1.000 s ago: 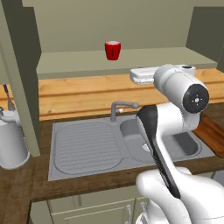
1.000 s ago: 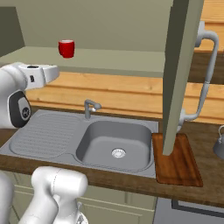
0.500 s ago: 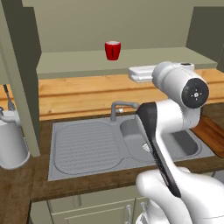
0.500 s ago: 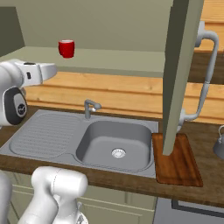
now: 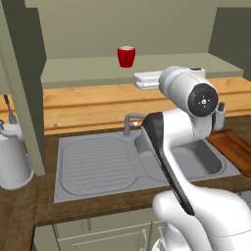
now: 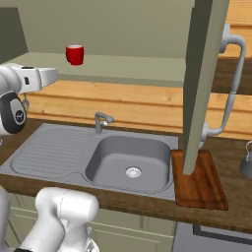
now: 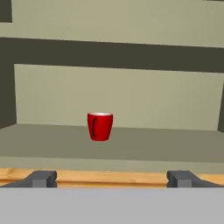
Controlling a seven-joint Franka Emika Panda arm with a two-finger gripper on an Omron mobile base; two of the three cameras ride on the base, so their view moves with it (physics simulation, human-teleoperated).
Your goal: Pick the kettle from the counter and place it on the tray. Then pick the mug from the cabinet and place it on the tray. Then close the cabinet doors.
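Observation:
The red mug [image 7: 100,126] stands upright on the pale green shelf of the open cabinet [image 5: 88,73], handle facing the hand camera. My gripper [image 7: 113,179] is open, level with the shelf's front edge and well short of the mug, with nothing between its fingers. From the base, the white hand [image 5: 144,80] hovers below and right of the mug [image 5: 126,56]. The tray [image 6: 199,179] lies bare on the counter [image 6: 118,206] right of the sink. The kettle [image 6: 247,162] sits right of the tray, cut by the frame edge. An open cabinet door [image 6: 204,78] hangs above the tray.
A steel sink [image 6: 130,160] with a tap [image 6: 101,120] and drainboard lies below the arm. A tall grey-white cylinder [image 5: 12,157] stands at the counter's left end. A small soap bottle [image 5: 220,112] stands behind the tray. The left cabinet door [image 5: 22,83] is open too.
My hand has risen slightly and edged closer to the shelf front. The jaws stay wide open. The mug, tray and kettle have not moved.

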